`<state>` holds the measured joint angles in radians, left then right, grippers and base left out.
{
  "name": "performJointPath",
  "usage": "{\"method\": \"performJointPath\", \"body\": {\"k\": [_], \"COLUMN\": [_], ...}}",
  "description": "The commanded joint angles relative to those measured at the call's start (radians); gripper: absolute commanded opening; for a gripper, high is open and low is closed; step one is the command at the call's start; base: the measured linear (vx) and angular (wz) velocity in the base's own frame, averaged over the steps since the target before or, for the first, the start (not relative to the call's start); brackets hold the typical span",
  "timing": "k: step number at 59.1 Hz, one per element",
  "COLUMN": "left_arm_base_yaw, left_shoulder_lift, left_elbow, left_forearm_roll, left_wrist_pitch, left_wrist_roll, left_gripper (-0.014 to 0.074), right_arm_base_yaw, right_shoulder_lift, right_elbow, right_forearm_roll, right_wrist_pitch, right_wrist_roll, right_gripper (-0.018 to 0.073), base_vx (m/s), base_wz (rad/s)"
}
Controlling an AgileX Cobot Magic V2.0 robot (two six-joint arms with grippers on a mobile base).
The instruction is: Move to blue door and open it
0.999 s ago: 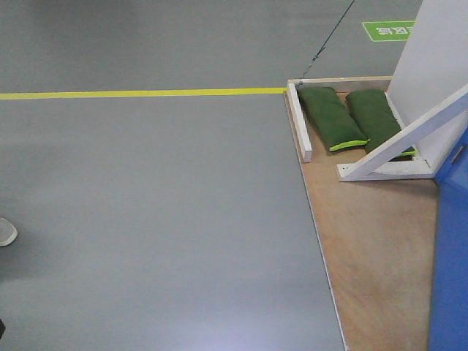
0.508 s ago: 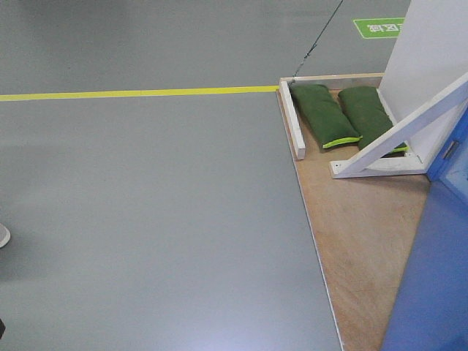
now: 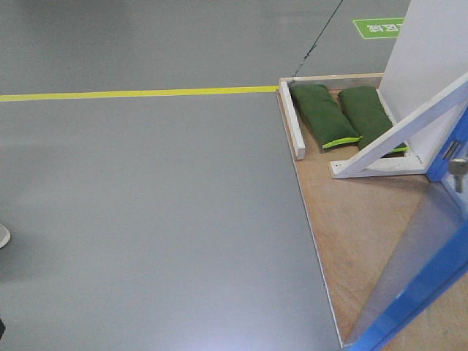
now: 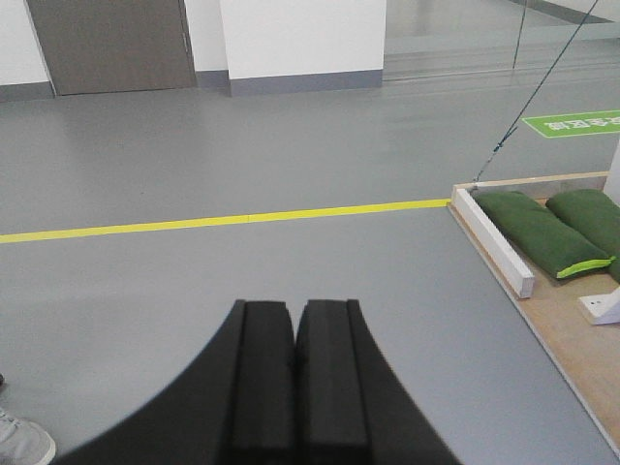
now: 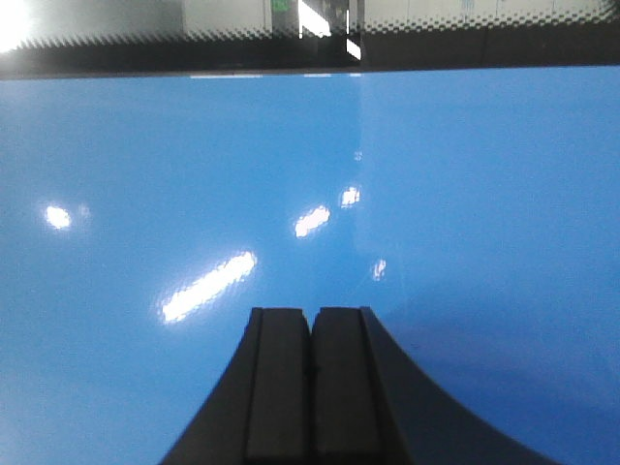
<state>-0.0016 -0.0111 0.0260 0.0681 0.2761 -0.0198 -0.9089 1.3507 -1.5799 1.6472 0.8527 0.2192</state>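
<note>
Grey floor [image 3: 146,219], yellow line [image 3: 131,93], blue door [image 5: 310,194], right tool [image 5: 312,320] closed facing it

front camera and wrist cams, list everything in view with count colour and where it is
blue door: 1, glossy bright blue, front view's right edge over the platform; fills right wrist view
wooden platform: 1, light brown, right of the grey floor
sandbags: 2, dark green, lime edging, platform's far corner
brace: 1, white, slanted beside the sandbags
bar: 1, white, platform's left edge
floor line: 1, yellow, across the floor
floor sign: 1, green, far right
shoe: 1, grey-white, left wrist view's bottom left
left gripper: 1, black, shut, over the floor
right gripper: 1, black, shut, facing the door
</note>
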Motion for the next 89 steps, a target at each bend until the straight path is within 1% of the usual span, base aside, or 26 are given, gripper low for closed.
{"method": "performJointPath", "body": {"k": [1, 5, 20, 35, 53, 76, 89], "left_arm_base_yaw": [-0.006, -0.006, -0.006, -0.006, -0.006, -0.006, -0.006], "left_shoulder_lift": [-0.012, -0.012, -0.012, -0.012, -0.012, -0.012, -0.012], "left_elbow": [-0.026, -0.026, -0.026, -0.026, -0.026, -0.026, -0.026], "left_forearm_roll": [-0.002, -0.002, -0.002, -0.002, -0.002, -0.002, -0.002], "left_wrist_pitch": [-0.085, -0.085, -0.085, -0.085, -0.085, -0.085, -0.085], "left_wrist_roll": [-0.007, -0.007, -0.007, -0.007, -0.007, -0.007, -0.007], "left_gripper": [0.0073, 0.0073, 0.0073, 0.0073, 0.0073, 0.0073, 0.0073], "right_arm_base_yaw": [0.082, 0.132, 0.262, 0.349, 0.393, 0.393, 0.398], "right_shoulder_lift": [-0.034, -0.034, -0.034, -0.034, -0.019, 0.04, 0.056], "right_elbow": [-0.032, -0.032, -0.031, -0.031, -0.031, -0.031, -0.031], "right_forearm_roll": [0.014, -0.012, -0.091, -0.1, -0.103, -0.11, -0.097], "right_wrist_pitch": [0.105, 0.105, 0.104, 0.093, 0.063, 0.048, 0.053], "right_wrist_roll": [-0.003, -0.003, -0.003, -0.003, -0.003, -0.003, -0.003], "right_gripper": [0.0012, 0.0012, 0.0012, 0.0012, 0.0012, 0.0012, 0.0012], "base_vx": [0.0, 0.0, 0.0, 0.0, 0.0, 0.0, 0.0], "base_wz": [0.0, 0.0, 0.0, 0.0, 0.0, 0.0, 0.0]}}
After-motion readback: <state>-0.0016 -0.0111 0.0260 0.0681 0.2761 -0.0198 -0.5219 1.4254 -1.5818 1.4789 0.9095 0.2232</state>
